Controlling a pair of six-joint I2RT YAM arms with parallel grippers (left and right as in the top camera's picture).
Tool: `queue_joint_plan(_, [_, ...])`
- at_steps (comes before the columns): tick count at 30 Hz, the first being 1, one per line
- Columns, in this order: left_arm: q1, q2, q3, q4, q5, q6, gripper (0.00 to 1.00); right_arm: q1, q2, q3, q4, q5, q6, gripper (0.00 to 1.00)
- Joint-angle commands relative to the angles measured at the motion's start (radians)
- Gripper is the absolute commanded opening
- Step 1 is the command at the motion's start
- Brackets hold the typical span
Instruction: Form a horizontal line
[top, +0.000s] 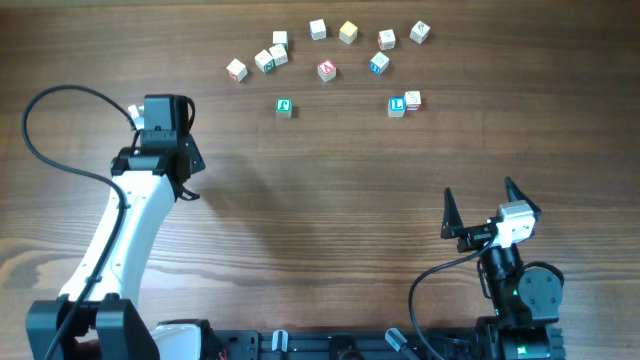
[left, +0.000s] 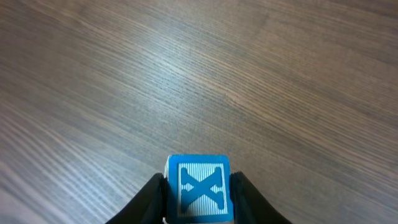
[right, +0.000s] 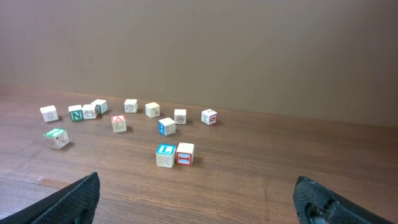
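Observation:
My left gripper (top: 137, 114) (left: 199, 194) is shut on a small wooden cube (left: 200, 190) with a blue X face, at the table's left side, its dark fingers (left: 149, 199) pressing both sides. No horizontal line shows; the other cubes lie loose along the far edge. A blue L cube (top: 397, 105) (right: 165, 154) touches a red-faced cube (top: 412, 100) (right: 185, 153). A green cube (top: 284, 106) (right: 56, 137) sits alone to their left. My right gripper (top: 478, 190) (right: 196, 186) stands wide open at the near right, nothing between its fingers.
Several more letter cubes are scattered in a loose arc behind, among them a red-faced one (top: 327, 70), a blue one (top: 378, 64) and a yellow one (top: 347, 32). The wooden table (top: 330, 200) stretches between the arms. A black cable (top: 45, 130) loops at the left.

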Motion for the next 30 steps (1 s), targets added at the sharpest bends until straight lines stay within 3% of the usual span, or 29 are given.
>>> queue_joint_plan(1, [0.008, 0.036, -0.061, 0.058, 0.016, 0.005, 0.24, 0.007, -0.006, -0.001, 0.005, 0.010, -0.014, 1.00])
queue_joint_plan(6, [0.007, 0.101, -0.088, 0.120, 0.029, -0.002, 0.24, 0.007, -0.006, 0.000, 0.005, 0.010, -0.014, 1.00])
queue_joint_plan(15, [0.007, 0.179, -0.088, 0.185, 0.148, 0.006, 0.32, 0.007, -0.006, 0.000, 0.005, 0.010, -0.014, 0.99])
queue_joint_plan(21, [0.007, 0.179, -0.088, 0.221, 0.156, 0.177, 0.30, 0.007, -0.006, 0.000, 0.005, 0.010, -0.014, 1.00])
queue_joint_plan(30, [0.007, 0.180, -0.088, 0.220, 0.169, 0.324, 0.31, 0.007, -0.006, -0.001, 0.005, 0.010, -0.014, 1.00])
